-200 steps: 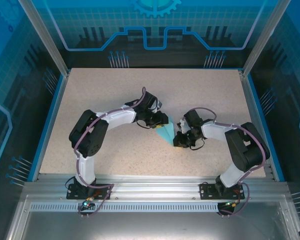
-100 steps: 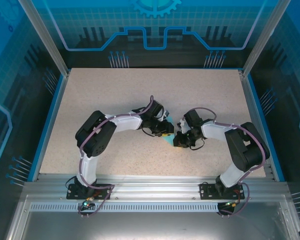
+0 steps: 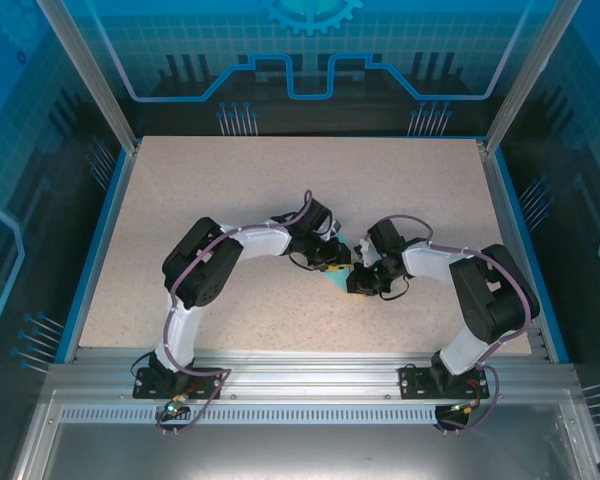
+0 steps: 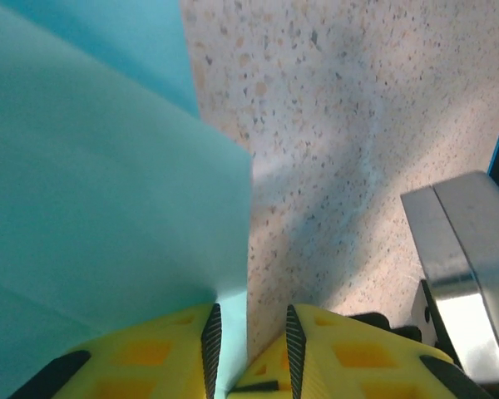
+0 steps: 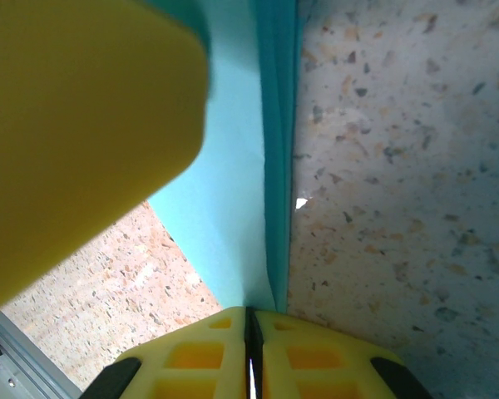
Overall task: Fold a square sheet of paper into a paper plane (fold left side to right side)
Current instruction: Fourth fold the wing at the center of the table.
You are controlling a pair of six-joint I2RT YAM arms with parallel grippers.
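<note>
Finding the light-blue paper sheet near the middle of the speckled table, lying flat and already folded into layers, with one sharp crease running along its side. Sitting right between the two grippers, mostly covered by them in the top view.

Looking at the right gripper: pressing its jaws together on the creased edge, pinching the sheet there and anchoring it. Looking at the left gripper: standing with its jaws a little apart, with an edge of the paper reaching into the gap. Probably pressing down on the sheet rather than clamping it, though the contact is hiding under the yellow fingers.

Judging the step as working on the fold from the left side over to the right side, with the flap brought across but the crease not yet finished. Calling next for a slow sweep of the left fingertips along the fold line while holding the right pinch firm. Going gently here, as such thin paper is sliding and wrinkling easily.

Working in a crowded spot, with the two claws nearly touching. Having wide bare table all around, with the blue rim and the aluminium rail both well apart from the sheet.
</note>
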